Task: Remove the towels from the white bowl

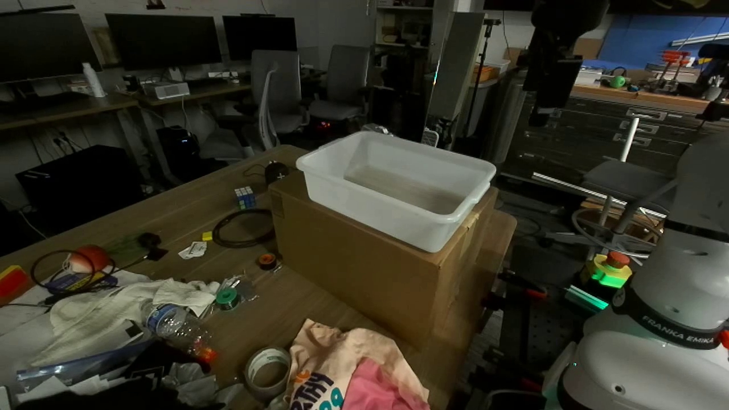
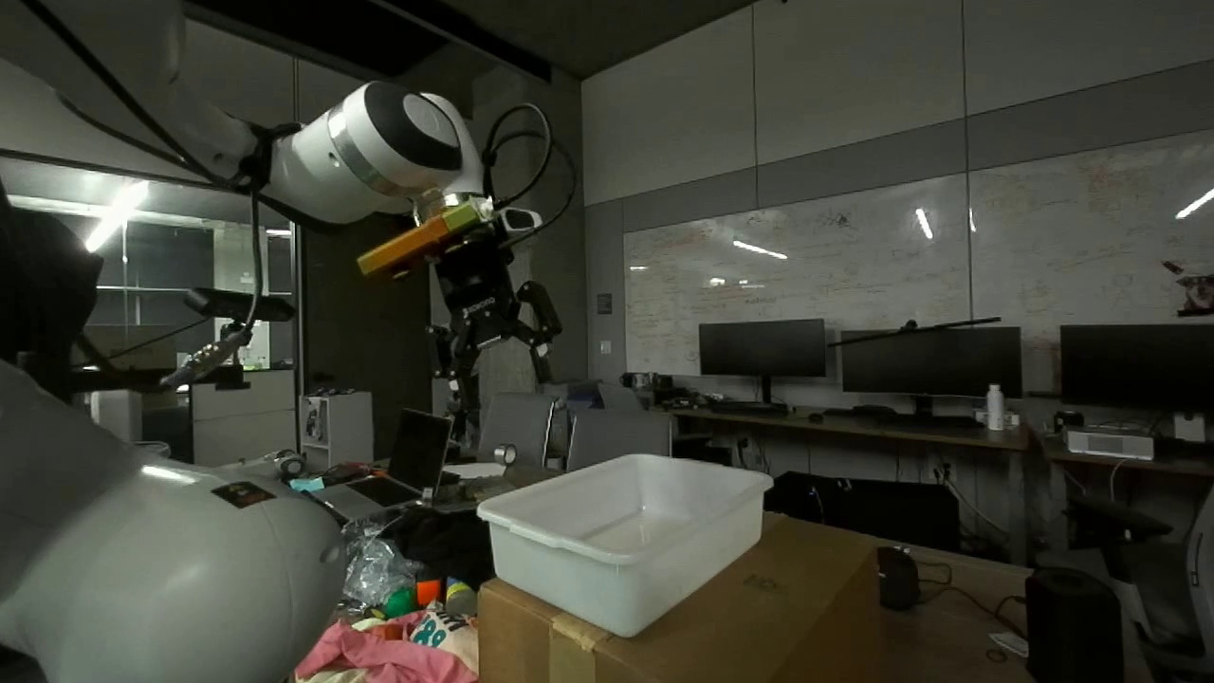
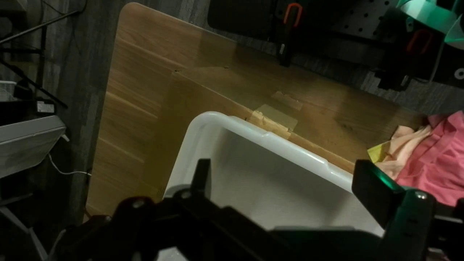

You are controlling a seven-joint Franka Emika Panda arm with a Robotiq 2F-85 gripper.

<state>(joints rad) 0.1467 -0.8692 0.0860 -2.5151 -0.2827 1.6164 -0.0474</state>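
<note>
Gripper (image 3: 282, 177) up high with spread fingers (image 3: 373, 192), white tub (image 1: 370, 213) on cardboard box (image 1: 353, 273), pink cloth (image 1: 379, 387) on the table (image 1: 307, 304) beside the box

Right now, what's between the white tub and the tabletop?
The brown cardboard box. In an exterior view it stands on the tabletop, with the white tub resting on top of it.

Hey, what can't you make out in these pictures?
Part of the tub: hidden behind the claw, wrist view.
Pink cloth: cut off by the bottom edge in both exterior views, the right edge in the wrist view.
Whiteboard writing: too small and faint to read in an exterior view.
</note>
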